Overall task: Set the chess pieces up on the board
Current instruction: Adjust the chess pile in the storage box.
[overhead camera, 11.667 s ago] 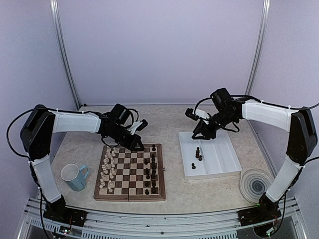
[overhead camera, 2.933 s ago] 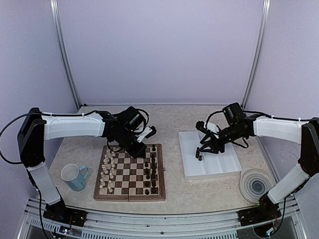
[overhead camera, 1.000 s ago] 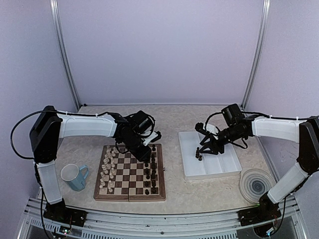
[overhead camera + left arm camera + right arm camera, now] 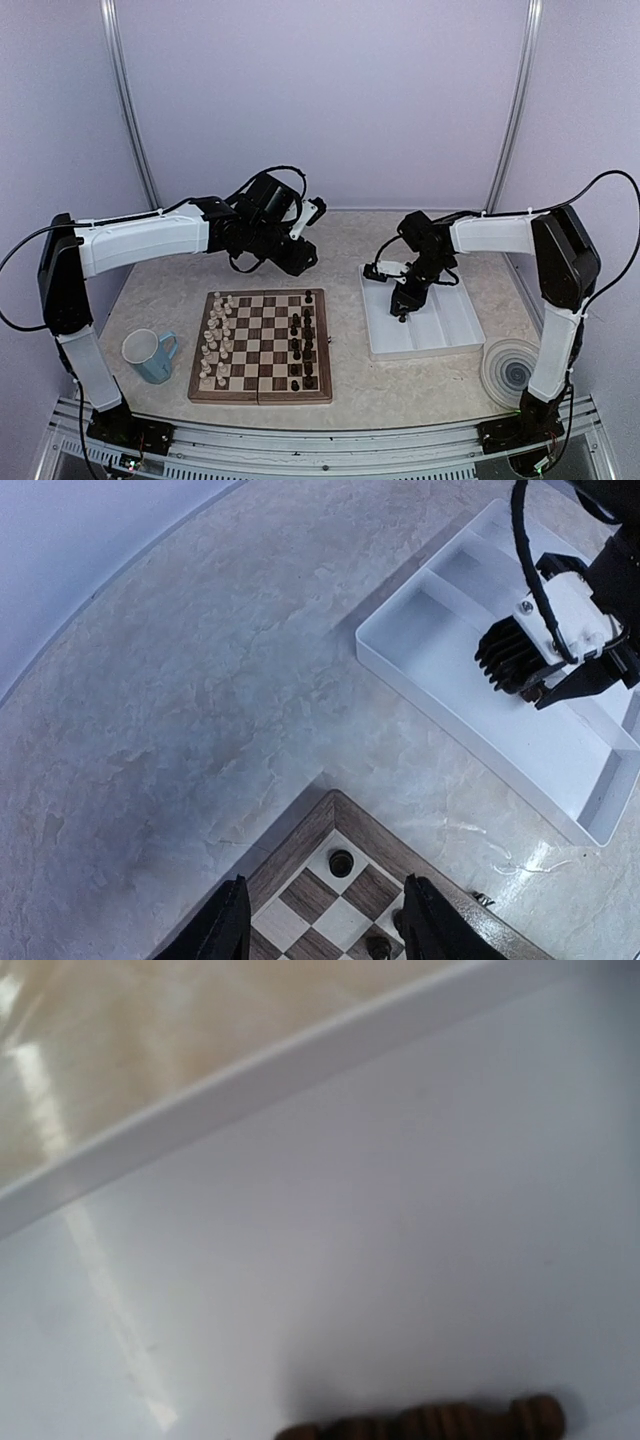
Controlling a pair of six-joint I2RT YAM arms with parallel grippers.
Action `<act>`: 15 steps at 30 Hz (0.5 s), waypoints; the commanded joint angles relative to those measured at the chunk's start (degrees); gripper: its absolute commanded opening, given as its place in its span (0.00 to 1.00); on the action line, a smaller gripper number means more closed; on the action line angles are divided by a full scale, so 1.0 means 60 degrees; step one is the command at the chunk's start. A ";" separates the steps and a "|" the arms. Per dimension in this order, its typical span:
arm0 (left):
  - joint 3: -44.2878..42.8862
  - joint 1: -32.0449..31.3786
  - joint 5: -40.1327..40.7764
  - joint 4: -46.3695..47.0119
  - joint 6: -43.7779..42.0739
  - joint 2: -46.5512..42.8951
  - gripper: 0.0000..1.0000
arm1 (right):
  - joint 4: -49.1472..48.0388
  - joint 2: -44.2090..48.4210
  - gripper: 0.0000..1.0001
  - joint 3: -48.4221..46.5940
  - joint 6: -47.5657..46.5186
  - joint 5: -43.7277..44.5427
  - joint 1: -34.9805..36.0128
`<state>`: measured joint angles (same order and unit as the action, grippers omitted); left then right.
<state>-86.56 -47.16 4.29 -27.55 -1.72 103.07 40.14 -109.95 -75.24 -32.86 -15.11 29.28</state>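
Nearest me, at 6 o'clock, the board (image 4: 262, 340): dark pieces (image 4: 302, 350) in two files down its 3 o'clock side, cream pieces (image 4: 215, 345) down its 9 o'clock side. Both sides look close to full, though I can't count squares from here.

At 3 o'clock of the board sits the tray (image 4: 450, 325). The right gripper (image 4: 401, 302) is nose-down at its 9 o'clock end. Its wrist view shows only tray floor, rim and one flat piece (image 4: 430, 1422), dark, lying on its side. The fingers are out of shot, so I can't tell whether the jaws are apart or on anything.

Farthest back, at 12 o'clock of the board, the left gripper (image 4: 326, 890) hangs well above it. Its fingers are spread wide with nothing between them. Below it a corner piece (image 4: 341, 861) stands on the board's 1 o'clock corner square.

Just changed:
- **Left:** a second ago it was low over the board's 1 o'clock end. Now it is up, back past the far edge and empty. Reads as a drop-off done, so the arm is free for the next one.
- **Right:** same tray spot, but the arm has swung round to come in from 12 o'clock, not 2. My guess is it's re-angling for the flat piece, which will be awkward to pinch lying down.

Versus the earliest frame, the tray then showed a few dark pieces. Now I see just one by the gripper, so I'd judge setup nearly finished.
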 commanded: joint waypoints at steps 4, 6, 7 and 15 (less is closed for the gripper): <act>0.0843 0.0125 -0.0261 0.0654 0.0065 -0.0590 0.53 | 0.0946 -0.0839 0.38 -0.0574 0.0309 0.0603 0.0415; 0.0959 0.0125 -0.0300 0.0673 0.0066 -0.0596 0.53 | 0.0970 -0.0848 0.38 -0.0591 0.0175 0.0442 0.0610; 0.1014 0.0125 -0.0298 0.0687 0.0059 -0.0603 0.53 | 0.0956 -0.0782 0.37 -0.0562 0.0110 0.0280 0.0708; 0.1112 0.0125 -0.0323 0.0693 -0.0009 -0.0570 0.53 | 0.0329 0.0413 0.39 -0.0507 -0.0044 -0.0088 0.0936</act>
<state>-80.66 -46.65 3.18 -24.84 -1.58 101.62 43.44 -112.25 -78.89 -32.36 -15.05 34.76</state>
